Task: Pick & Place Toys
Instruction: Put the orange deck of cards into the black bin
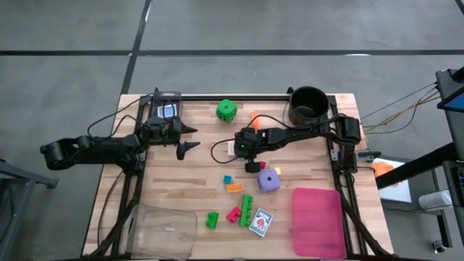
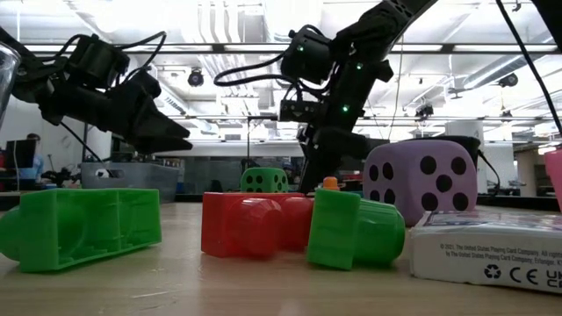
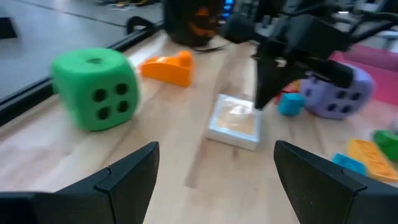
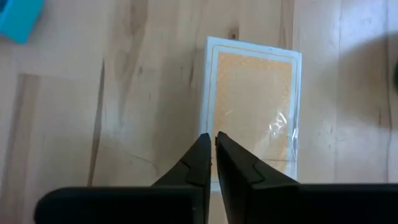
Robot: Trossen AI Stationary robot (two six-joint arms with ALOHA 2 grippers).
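My right gripper (image 4: 213,142) is shut and points steeply down at a card pack with an orange back (image 4: 252,106) that lies flat on the table, mid-table. Its fingertips (image 3: 260,102) stand at the pack's edge. My left gripper (image 3: 214,168) is open at the far left (image 1: 187,138) and holds nothing. A green die (image 1: 227,109) and an orange brick (image 3: 168,67) rest near the far edge. A purple die (image 1: 269,180) sits nearer the front than the pack, to its right. Small bricks (image 1: 247,209) and a second card pack (image 1: 261,222) lie nearer the front. My right gripper's shut fingertips come from above, slanting down, at one long edge of the card pack (image 4: 214,124). I cannot tell whether they touch it. The pack lies flat on the table.
A black bucket (image 1: 308,105) stands at the far right. A flat pink tray (image 1: 317,221) lies at the near right, and a clear container (image 1: 161,230) at the near left. A teal brick (image 1: 227,179) and an orange brick (image 1: 234,188) lie close to the pack.
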